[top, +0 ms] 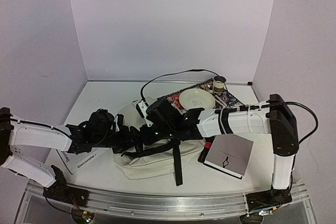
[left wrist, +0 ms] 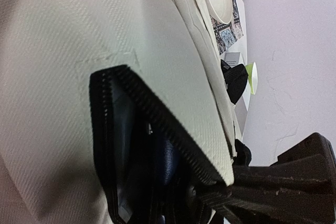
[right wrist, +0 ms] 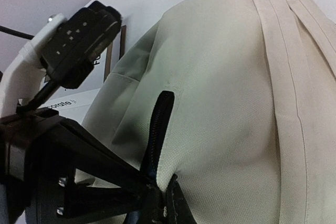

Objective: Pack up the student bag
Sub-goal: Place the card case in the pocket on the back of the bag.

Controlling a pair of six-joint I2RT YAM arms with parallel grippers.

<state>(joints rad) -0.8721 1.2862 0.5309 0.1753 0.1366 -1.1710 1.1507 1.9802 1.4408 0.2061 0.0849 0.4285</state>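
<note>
- Two grippers meet over the bag (top: 149, 160), which lies flat on the table (top: 105, 100) directly beneath both of them, between the two arms.
- Right gripper (right wrist: 155, 190): jaws closed, pinching the near end of the black zipper (right wrist: 159, 124) on the bag's cream face. From the tips the slit runs straight away and gapes a little.
- Left gripper (top: 131, 140): jaws closed, tips at that same end of the zipper, just left of the right gripper and nearly touching it.
- Seen from the left wrist, the zipper trim fills the foreground, spread wide, with dark glossy shapes under it. I cannot tell whether the left tips clamp the trim or only rest at it.
- To the right of the left tips, a black finger (left wrist: 283, 182) of the right gripper bites the trim's end.
- Something dark blue shows inside the slit, too close and dim to name.
- Black straps (top: 177, 163) trail from the bag toward the arm bases, below the right gripper.
- Beyond the right gripper, to its right, a pale plate (top: 196, 98) sits on a patterned mat (top: 228, 99), apart from the bag's far edge.
- Under the right forearm, well right of both grippers, lies a grey booklet (top: 229, 156).
- Left of the left gripper, beneath its arm, a printed sheet (top: 79, 160) lies on the table, beside the bag.
</note>
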